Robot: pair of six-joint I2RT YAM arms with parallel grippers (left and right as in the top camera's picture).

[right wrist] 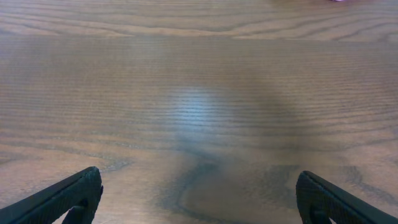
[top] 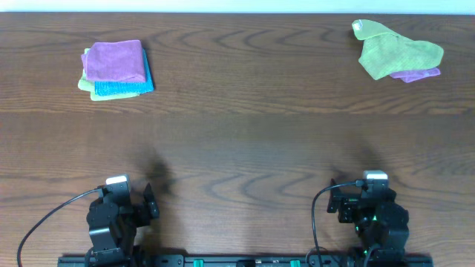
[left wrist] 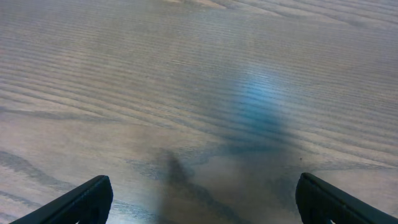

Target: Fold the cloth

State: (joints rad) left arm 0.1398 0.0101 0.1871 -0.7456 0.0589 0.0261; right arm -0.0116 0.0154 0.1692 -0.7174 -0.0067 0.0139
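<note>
The lime-green cloth (top: pixel 397 50) lies crumpled at the far right of the wooden table, draped over a purple cloth (top: pixel 417 73). It is out of both wrist views. My left gripper (top: pixel 119 194) rests at the near left edge, far from the cloth. In the left wrist view the left gripper (left wrist: pixel 199 199) is open and empty over bare wood. My right gripper (top: pixel 375 194) rests at the near right edge. In the right wrist view the right gripper (right wrist: pixel 199 196) is open and empty.
A folded stack sits at the far left: a purple cloth (top: pixel 114 61) on top, a blue cloth (top: pixel 122 87) under it and a green edge (top: pixel 85 83) at the bottom. Dark wood table (top: pixel 237 141) spans between.
</note>
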